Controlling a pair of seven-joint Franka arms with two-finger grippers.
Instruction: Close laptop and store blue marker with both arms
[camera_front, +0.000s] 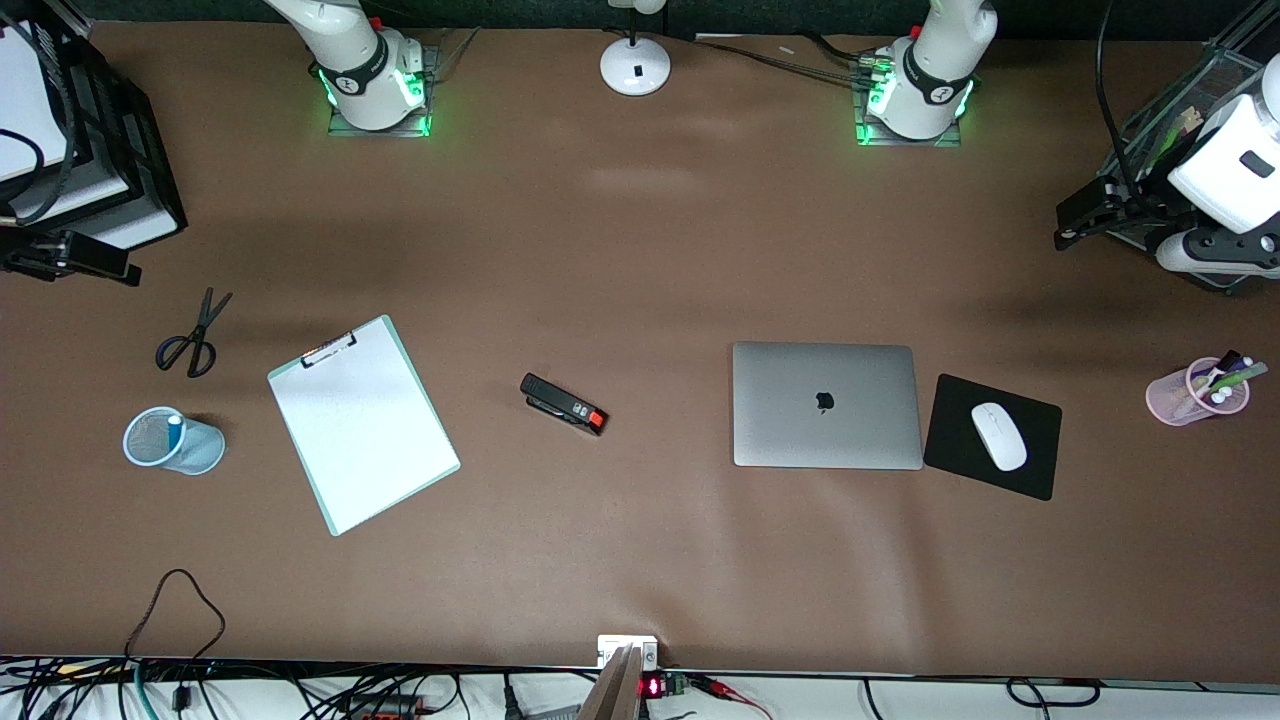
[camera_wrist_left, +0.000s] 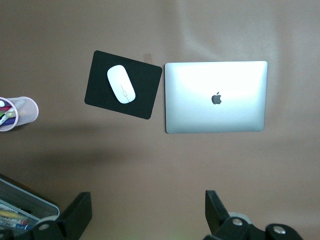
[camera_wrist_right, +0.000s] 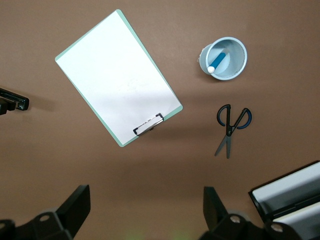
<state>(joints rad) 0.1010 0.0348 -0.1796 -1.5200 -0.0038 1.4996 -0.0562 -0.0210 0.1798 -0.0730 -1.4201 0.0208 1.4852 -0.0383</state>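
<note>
The laptop (camera_front: 827, 404) lies closed, lid down, logo up — the landmark. The black mouse pad (camera_front: 992, 436) touches its edge toward the left arm's end. Well off toward the right arm's end, the blue marker (camera_front: 174, 429) stands in a pale-blue cup (camera_front: 173, 441). The left gripper (camera_wrist_left: 147, 212) and right gripper (camera_wrist_right: 146, 210) hang above the table, fingers spread wide, holding nothing.

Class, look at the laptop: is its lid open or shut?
Shut. The laptop lies flat, lid down, logo facing up, no keys or screen showing.
</note>
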